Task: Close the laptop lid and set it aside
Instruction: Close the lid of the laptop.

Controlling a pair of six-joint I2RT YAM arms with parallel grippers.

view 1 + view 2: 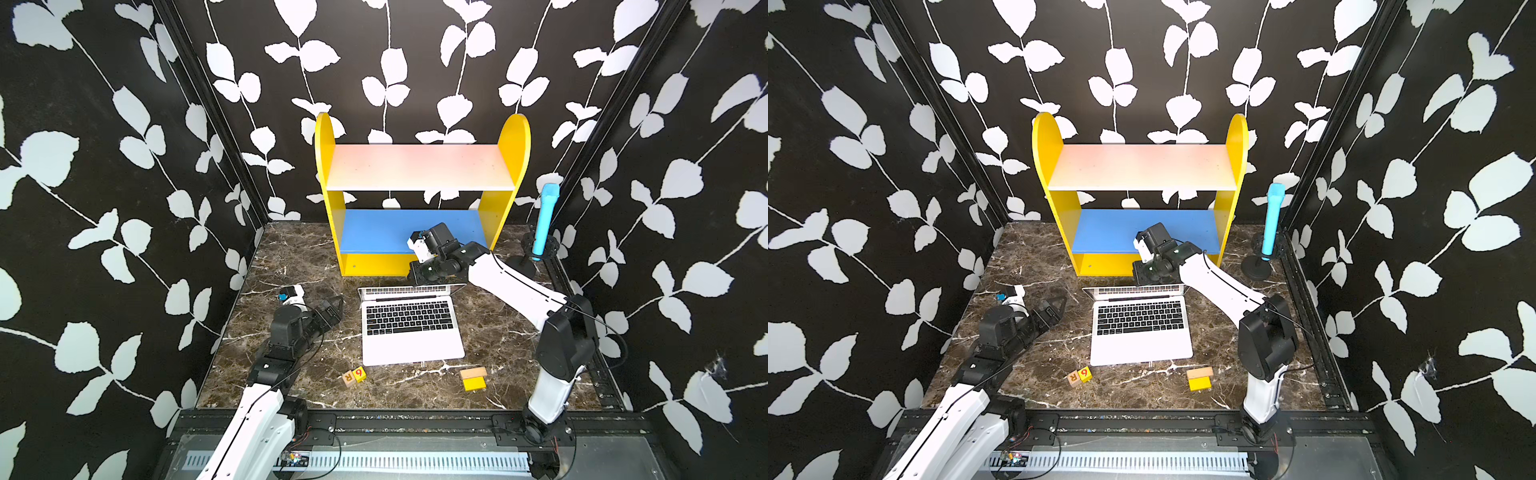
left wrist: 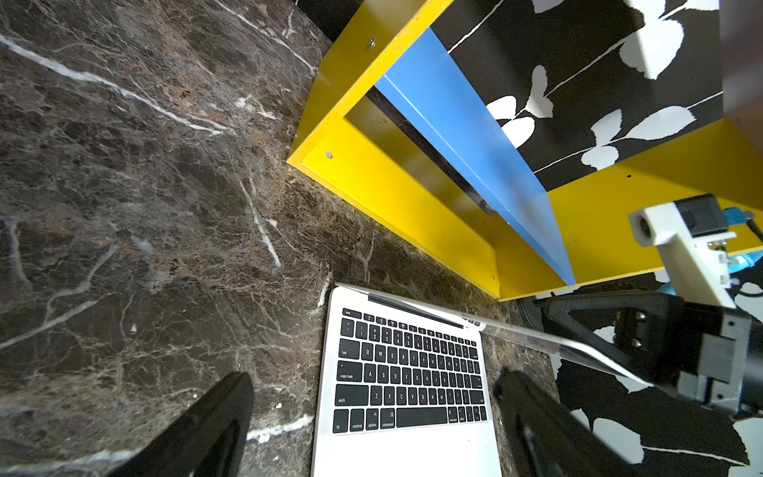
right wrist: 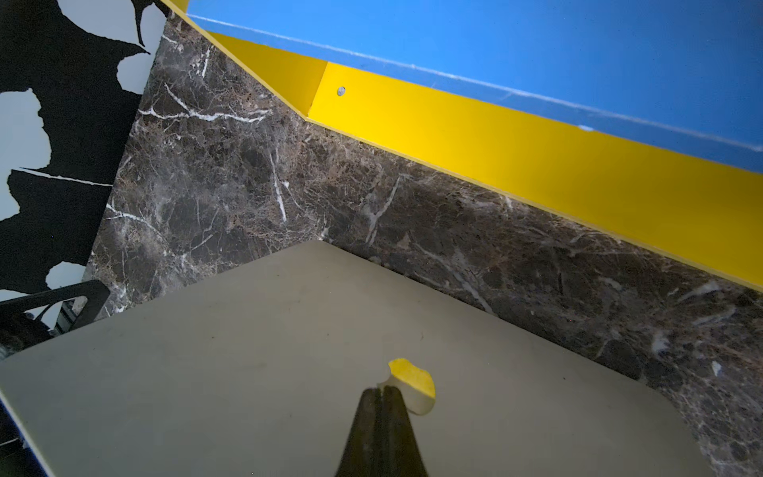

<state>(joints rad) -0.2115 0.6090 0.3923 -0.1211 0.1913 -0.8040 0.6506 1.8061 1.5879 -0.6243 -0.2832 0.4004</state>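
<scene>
Found the laptop lying flat on the marble table, just in front of the yellow shelf unit, keyboard bared. Saw the laptop lid raised, nearly edge-on in both top views, with keys mirrored in its screen. Made out the right gripper behind that lid, between it and the shelf unit, jaws pressed together with nothing between them, tips at the small logo on the lid's silver outer face (truly touching or a hair off, could not tell). Noted the left gripper high over the table just left of the laptop, jaws wide apart, holding nothing, aimed toward the keyboard. Counted 2 lettered blocks near the laptop's front left corner and 2 flat blocks, 1 wooden and 1 yellow, near its front right. Spotted a blue rod upright on a black stand by the far right corner.
</scene>
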